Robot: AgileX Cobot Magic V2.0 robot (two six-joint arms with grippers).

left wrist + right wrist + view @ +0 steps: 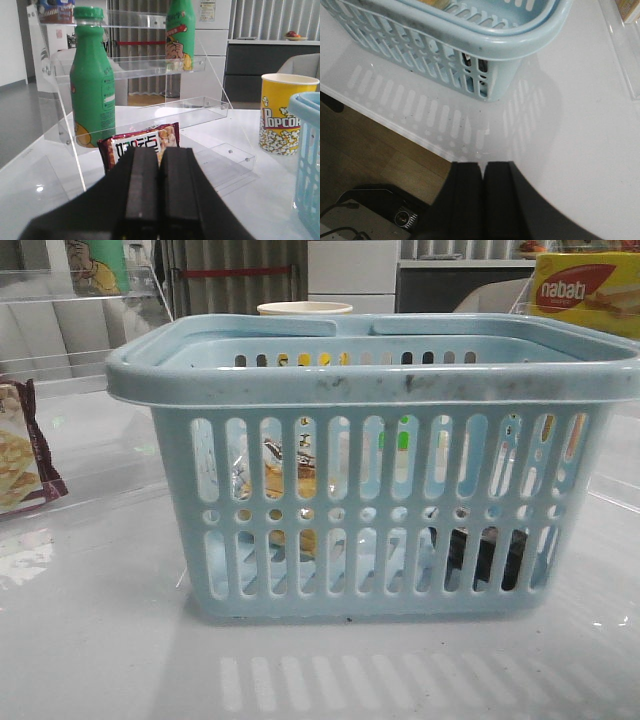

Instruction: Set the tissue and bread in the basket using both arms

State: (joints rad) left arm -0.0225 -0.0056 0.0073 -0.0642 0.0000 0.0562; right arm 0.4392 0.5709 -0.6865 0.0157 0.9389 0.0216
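Note:
The light blue basket [372, 390] stands in the middle of the table and fills the front view. Through its slots I see the bread packet [290, 475] at the inner left and the nearly black tissue pack [487, 556] at the lower right. The basket's edge shows in the left wrist view [306, 165] and its corner in the right wrist view [485, 45]. My left gripper [160, 152] is shut and empty, away from the basket, in front of a cracker packet. My right gripper [482, 165] is shut and empty, above the table's front edge beside the basket.
A maroon-edged cracker packet [142, 145] lies left of the basket [20, 455]. A clear acrylic shelf [150, 105] holds green bottles [92, 80]. A popcorn cup [285, 112] stands behind the basket. A yellow Nabati box [585, 290] sits at the back right. The wood floor [375, 155] lies beyond the table edge.

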